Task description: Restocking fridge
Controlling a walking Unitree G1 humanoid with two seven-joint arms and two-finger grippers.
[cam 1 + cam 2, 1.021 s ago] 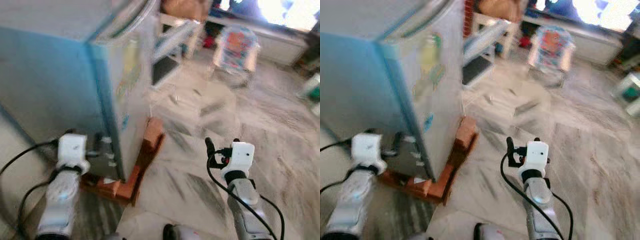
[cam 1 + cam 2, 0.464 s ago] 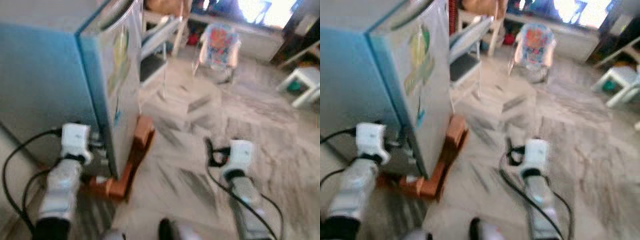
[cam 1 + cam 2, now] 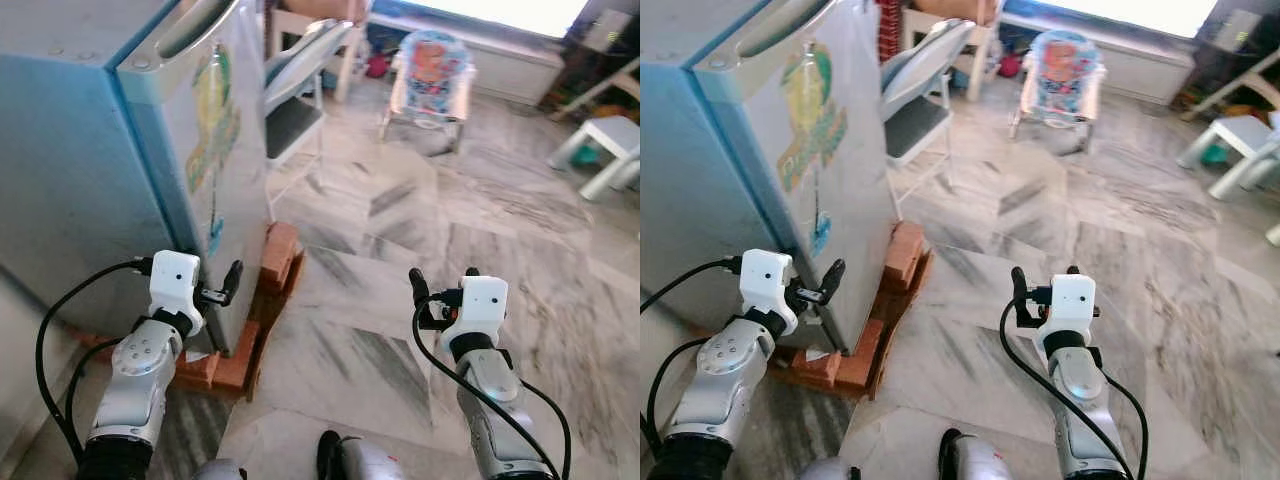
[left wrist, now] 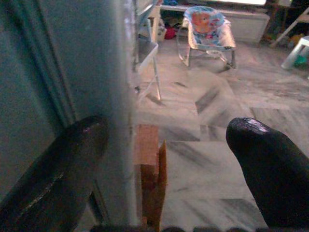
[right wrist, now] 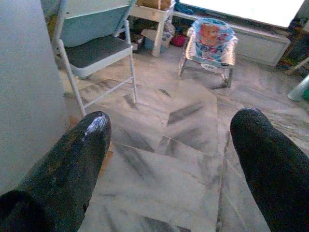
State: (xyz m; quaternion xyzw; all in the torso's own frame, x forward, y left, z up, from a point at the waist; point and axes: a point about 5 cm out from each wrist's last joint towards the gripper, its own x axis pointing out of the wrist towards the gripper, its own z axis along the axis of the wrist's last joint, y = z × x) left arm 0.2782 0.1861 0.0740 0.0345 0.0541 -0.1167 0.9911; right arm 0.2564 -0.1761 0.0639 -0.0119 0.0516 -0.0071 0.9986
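Left pincer spread astride blue fridge front corner.
Right pincer spread wide over marble floor, bricks at nine o'clock.

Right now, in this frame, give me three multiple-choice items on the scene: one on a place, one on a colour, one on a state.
1. What does the fridge stand on?
A. a wooden pallet
B. reddish bricks
C. a rug

2. What colour is the fridge's side wall?
A. blue
B. red
C. black

3. How do the fingers of the left gripper stand?
A. shut on a bottle
B. shut on the door handle
C. open, holding nothing

Answers:
1 B: bricks sit under its base on the marble floor.
2 A: the head views show a blue side beside the pale door.
3 C: the left wrist view shows the two fingers apart at the fridge's corner edge, with nothing between them but that edge.
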